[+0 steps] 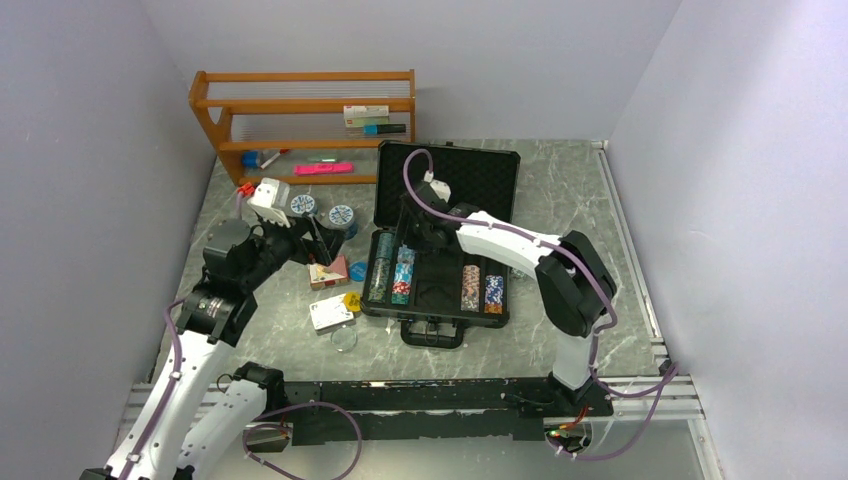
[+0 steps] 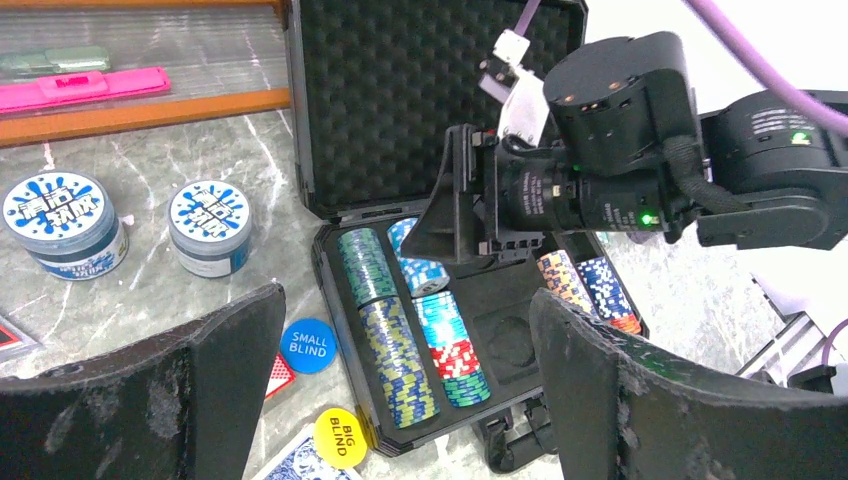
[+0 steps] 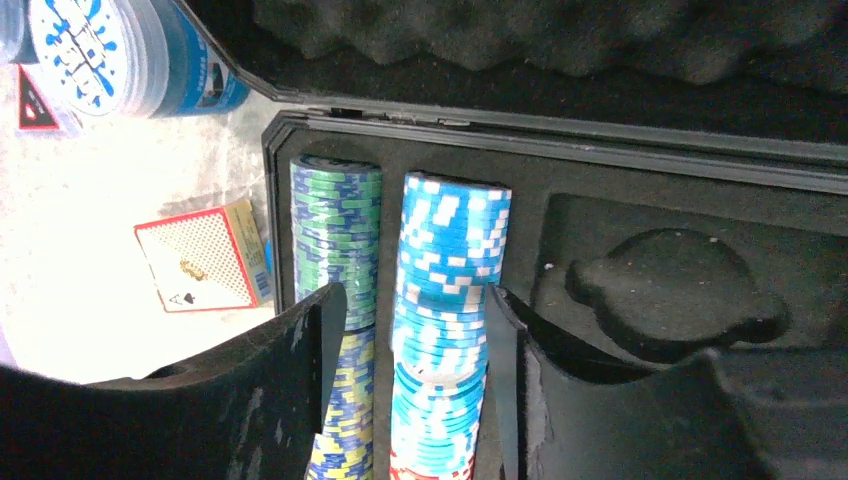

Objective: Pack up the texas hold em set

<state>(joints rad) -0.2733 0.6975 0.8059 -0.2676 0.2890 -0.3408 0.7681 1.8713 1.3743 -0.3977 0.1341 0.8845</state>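
Straddling the light-blue chip stack (image 3: 445,250), centre frame in the briefcase (image 3: 600,150), right gripper (image 3: 415,295) jaws stand apart, seemingly not pinching. Left gripper (image 2: 408,300) gapes, empty. Chips heavy, slick, loose: clamp column ends.

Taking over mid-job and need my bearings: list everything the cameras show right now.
briefcase: one, black, open, centre.
chip rows: four, striped mixed colours, in briefcase slots.
red deck: one, red, left of briefcase.
blue deck: one, blue-backed, near red deck.
small-blind button: one, blue, beside briefcase's left edge.
big-blind button: one, yellow, near blue deck.
tubs: two, blue-and-white, before the shelf.
clear disc: one, transparent, nearest the arms.
shelf: one, wooden, back left.
left gripper: one, black, open, empty.
right gripper: one, black, open, astride light-blue chips.
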